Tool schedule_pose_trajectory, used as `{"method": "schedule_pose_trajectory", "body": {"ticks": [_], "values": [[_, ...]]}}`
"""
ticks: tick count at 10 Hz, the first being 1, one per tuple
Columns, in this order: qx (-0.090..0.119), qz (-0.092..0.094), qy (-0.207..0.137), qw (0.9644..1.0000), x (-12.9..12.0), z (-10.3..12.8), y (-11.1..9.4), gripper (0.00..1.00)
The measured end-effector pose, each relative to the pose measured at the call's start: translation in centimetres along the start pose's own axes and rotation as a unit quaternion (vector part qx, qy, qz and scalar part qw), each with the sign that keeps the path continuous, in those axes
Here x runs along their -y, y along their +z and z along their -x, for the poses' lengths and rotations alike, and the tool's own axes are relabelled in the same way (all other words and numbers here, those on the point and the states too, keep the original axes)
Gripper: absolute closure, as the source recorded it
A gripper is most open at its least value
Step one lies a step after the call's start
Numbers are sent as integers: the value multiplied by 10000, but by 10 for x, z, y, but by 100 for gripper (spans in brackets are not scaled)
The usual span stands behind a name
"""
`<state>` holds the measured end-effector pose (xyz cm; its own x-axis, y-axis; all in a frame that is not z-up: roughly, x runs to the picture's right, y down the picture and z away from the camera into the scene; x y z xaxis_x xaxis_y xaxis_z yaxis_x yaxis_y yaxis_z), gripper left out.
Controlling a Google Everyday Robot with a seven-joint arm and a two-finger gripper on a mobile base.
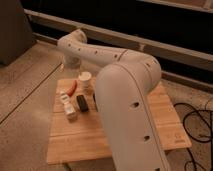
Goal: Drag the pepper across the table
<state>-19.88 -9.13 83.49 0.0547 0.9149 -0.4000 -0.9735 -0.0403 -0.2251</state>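
Jaws first: I cannot tell whether they are parted or clenched, and I see nothing gripped in them. My gripper appears to be the pale end-piece hanging below my bent arm, over the far left part of the worktop. It hangs well above the upper end of the pepper. It is not touching the pepper.

The pepper lies tilted on the planks near the worktop's far-left corner, close to both the left and far edges. Just nearer the camera sit the white boxy item and the small black block, side by side.

I judge this to be the approach step, with the drag itself not yet begun. Next I need to settle down against the pepper and press or pinch it, then pull it steadily along the surface without lifting.

Room matters here. Left and far sides offer almost nothing before the edge, and a straight pull toward the near side meets the box and block. Bare planks show along the near side and on the right — my own arm hides the middle, so that stretch I cannot vouch for
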Motion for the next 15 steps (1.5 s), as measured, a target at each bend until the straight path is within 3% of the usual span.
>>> {"method": "schedule_pose_trajectory", "body": {"ticks": [4, 7, 10, 12, 13, 14, 15], "values": [[-21, 5, -25, 10000, 0, -1, 2, 35], [-421, 348, -473, 9974, -61, -41, 45, 35], [-463, 408, -409, 9973, -71, -36, 64, 35], [-174, 524, 34, 9985, -64, -11, 61, 35], [-21, 736, 365, 9966, -64, 0, 59, 35], [96, 992, 778, 9920, -64, 10, 58, 35], [136, 1132, 1004, 9884, -65, 13, 59, 35]]}}
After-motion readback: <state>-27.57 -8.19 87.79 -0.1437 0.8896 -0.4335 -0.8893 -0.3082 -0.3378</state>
